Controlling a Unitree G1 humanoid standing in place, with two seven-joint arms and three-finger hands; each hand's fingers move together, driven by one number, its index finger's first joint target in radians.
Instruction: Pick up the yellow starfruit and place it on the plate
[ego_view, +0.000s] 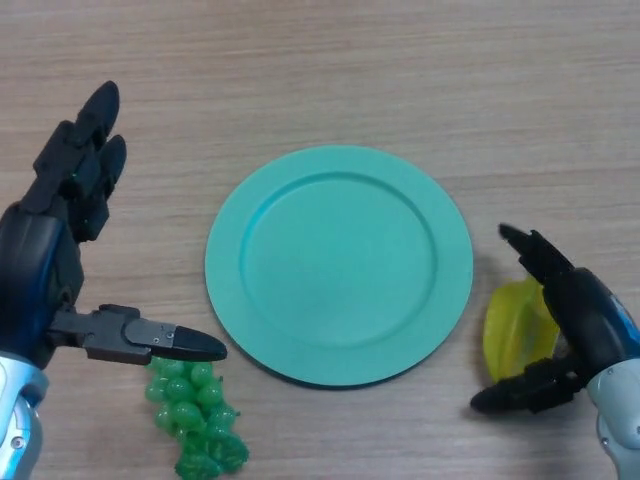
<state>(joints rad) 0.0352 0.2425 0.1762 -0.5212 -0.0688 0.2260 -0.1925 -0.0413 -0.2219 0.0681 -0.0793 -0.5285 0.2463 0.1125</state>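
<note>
A yellow starfruit (512, 327) lies on the wooden table just right of the teal plate (339, 262). My right hand (580, 315) is at the lower right, with its fingers over the fruit's top and right side and its thumb below it. The fingers curve around the fruit but are not closed on it; the fruit rests on the table. My left hand (45, 265) is open at the left, fingers straight and pointing away, thumb reaching toward the plate's lower left rim.
A bunch of green grapes (195, 420) lies at the lower left, just below my left thumb and beside the plate's rim.
</note>
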